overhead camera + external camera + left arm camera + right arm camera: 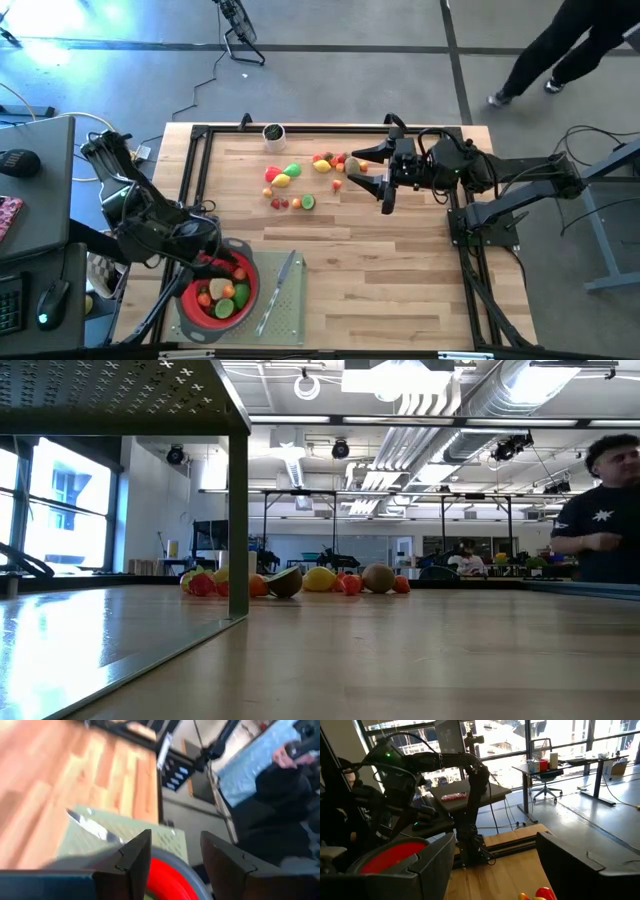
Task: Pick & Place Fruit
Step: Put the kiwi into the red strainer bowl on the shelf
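Directly beneath the open, empty left gripper (pixel 175 862), a red strainer bowl with grey rim (pixel 186 308) already holds several small toy fruits (pixel 224 293). More scattered fruit (pixel 290 186) remains just beside the open right gripper (pixel 368 178), none grasped.

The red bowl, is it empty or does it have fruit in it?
Not empty. The red bowl holds several fruits, orange, green and pale, seen from above. More fruit lies out on the table.

No readable text, label, brand, number or sign appears in any view.
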`<state>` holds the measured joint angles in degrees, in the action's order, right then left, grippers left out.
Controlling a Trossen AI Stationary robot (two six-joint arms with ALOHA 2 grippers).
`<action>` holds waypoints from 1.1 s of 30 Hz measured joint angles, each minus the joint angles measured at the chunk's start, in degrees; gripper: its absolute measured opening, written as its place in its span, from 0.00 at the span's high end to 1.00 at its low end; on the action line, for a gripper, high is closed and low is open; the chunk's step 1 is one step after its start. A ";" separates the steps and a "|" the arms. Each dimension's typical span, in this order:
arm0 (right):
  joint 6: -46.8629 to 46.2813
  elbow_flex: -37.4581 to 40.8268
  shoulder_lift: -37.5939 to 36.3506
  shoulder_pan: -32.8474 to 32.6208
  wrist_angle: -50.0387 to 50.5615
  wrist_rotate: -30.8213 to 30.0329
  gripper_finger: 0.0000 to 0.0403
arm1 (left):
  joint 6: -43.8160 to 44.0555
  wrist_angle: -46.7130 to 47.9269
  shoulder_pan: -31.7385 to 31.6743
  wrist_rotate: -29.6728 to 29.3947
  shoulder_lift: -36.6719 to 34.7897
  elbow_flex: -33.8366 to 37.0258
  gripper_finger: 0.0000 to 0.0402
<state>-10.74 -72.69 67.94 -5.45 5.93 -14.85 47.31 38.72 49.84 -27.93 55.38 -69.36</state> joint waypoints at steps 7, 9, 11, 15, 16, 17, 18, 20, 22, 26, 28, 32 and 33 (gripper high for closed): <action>0.02 0.00 0.00 0.00 0.00 0.01 0.33 | -8.93 -6.77 0.01 -8.47 -0.62 0.00 0.68; 0.00 0.00 0.00 0.00 0.00 0.01 0.33 | -11.29 -8.90 0.00 -11.31 -0.59 0.00 0.72; 0.00 0.00 0.00 0.00 0.00 0.02 0.33 | -13.35 -10.88 0.00 -13.43 -0.59 0.00 0.74; -0.17 0.00 0.00 -0.02 -0.02 0.01 0.33 | -19.26 -14.54 0.00 -18.40 -0.44 0.00 0.77; -0.62 0.00 0.00 -0.07 -0.02 0.02 0.33 | -20.99 -15.48 0.00 -19.66 -0.40 0.00 0.77; -1.21 0.00 0.00 -0.07 -0.02 0.03 0.33 | -22.60 -16.36 0.00 -20.76 -0.40 0.00 0.77; -1.65 0.00 0.00 -0.07 0.00 0.21 0.33 | -24.01 -17.11 0.00 -21.87 -0.42 0.00 0.77; -2.44 0.00 0.00 -0.07 0.27 0.55 0.33 | -26.43 -18.89 0.00 -24.35 -0.42 0.00 0.77; -3.08 0.00 0.00 -0.07 0.74 1.14 0.33 | -28.15 -20.60 0.00 -26.47 -0.42 0.00 0.77; -3.17 -0.02 0.00 -0.07 1.87 1.79 0.33 | -29.70 -22.83 0.00 -27.86 -0.42 0.00 0.77; -3.17 -0.02 0.00 -0.07 2.75 1.81 0.33 | -29.65 -22.78 0.00 -28.09 -0.35 0.00 0.77; -3.21 -0.02 0.00 -0.07 4.87 1.79 0.33 | -29.41 -22.93 -1.28 -29.45 1.28 0.00 0.77; -3.20 -0.02 0.00 -0.07 5.02 1.81 0.33 | -29.09 -22.95 -2.17 -29.45 1.82 0.00 0.77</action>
<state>-13.94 -72.71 67.94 -5.52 10.96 -13.04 18.22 15.77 47.68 -57.38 57.20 -69.36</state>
